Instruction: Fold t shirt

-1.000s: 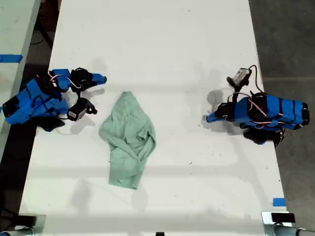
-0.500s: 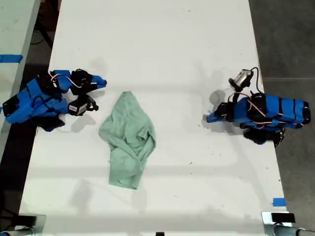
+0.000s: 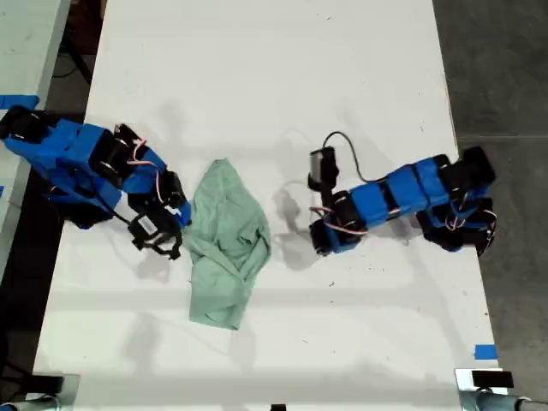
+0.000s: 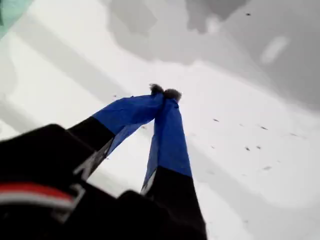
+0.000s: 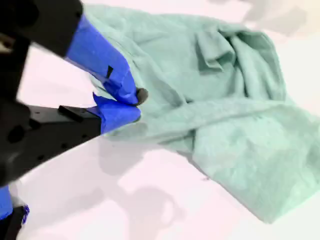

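- Jaws of my second gripper (image 5: 127, 105) stand nearly together at the edge of the t shirt (image 5: 220, 115); the second wrist view shows the blue-taped tips over the cloth's border, but whether fabric is pinched between them I cannot tell.
- Jaws of my first gripper (image 4: 165, 93) are together, tips touching, with nothing between them; they point at bare white counter (image 4: 260, 165), and only a sliver of green shows at that view's edge.
- In the exterior view, my second gripper (image 3: 167, 224) sits against the edge of the t shirt (image 3: 224, 244) nearest the exterior view's left.
- My first gripper (image 3: 318, 240) is on the exterior view's right of the garment, near it but apart, with bare counter (image 3: 282, 86) between.
- Garment condition: the pale mint shirt lies crumpled in the middle of the counter, bunched into a rough elongated heap with overlapping creases. No sleeve or hem is laid out flat, and no neat fold is visible.
- Progress, as judged: the task is at its opening. Nothing that counts as a fold is done. Both arms are reaching toward the cloth, one on each side.
- Remaining, as judged: secure a grip on both sides, spread the shirt flat, then make every fold.
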Available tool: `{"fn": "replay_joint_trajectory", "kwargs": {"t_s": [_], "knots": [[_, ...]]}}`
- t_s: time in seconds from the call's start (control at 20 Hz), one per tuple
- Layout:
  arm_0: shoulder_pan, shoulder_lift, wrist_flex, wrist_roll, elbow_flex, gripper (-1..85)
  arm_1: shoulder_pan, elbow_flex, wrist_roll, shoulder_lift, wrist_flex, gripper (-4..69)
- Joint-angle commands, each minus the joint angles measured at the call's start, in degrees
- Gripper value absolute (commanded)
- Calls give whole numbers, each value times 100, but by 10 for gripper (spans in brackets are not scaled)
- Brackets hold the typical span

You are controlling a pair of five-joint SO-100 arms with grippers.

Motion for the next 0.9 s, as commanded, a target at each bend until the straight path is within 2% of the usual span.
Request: {"fn": "replay_joint_trajectory", "kwargs": {"t_s": [0.0,0.25,0.4,0.5,0.55,0.6,0.65,0.75,0.85], "knots": [[844,-1143,-79,-439,-1230,-4,-360,-2276,-141,-949,-668,-1],[1556,-2646,-782,-536,-1723,-4,-624,-2276,-923,-1477,-2109,-2],[1731,-3340,-1081,-668,-1714,-4,-615,-2329,-1547,-2259,-3806,1],[1740,-3683,-1327,-642,-1731,-4,-510,-2382,-1863,-2918,-5001,46],[1731,-3788,-1441,-633,-1731,60,-457,-2408,-2021,-3155,-5458,116],[1723,-3911,-1547,-615,-1767,258,-422,-2408,-2127,-3287,-5739,165],[1731,-4078,-1573,-633,-1863,361,-413,-2408,-2276,-3366,-5915,202],[1740,-4386,-1635,-422,-2101,383,-404,-2417,-2575,-3480,-6258,225],[1723,-4676,-1635,-352,-2329,380,-396,-2426,-2725,-3621,-6504,308]]}}
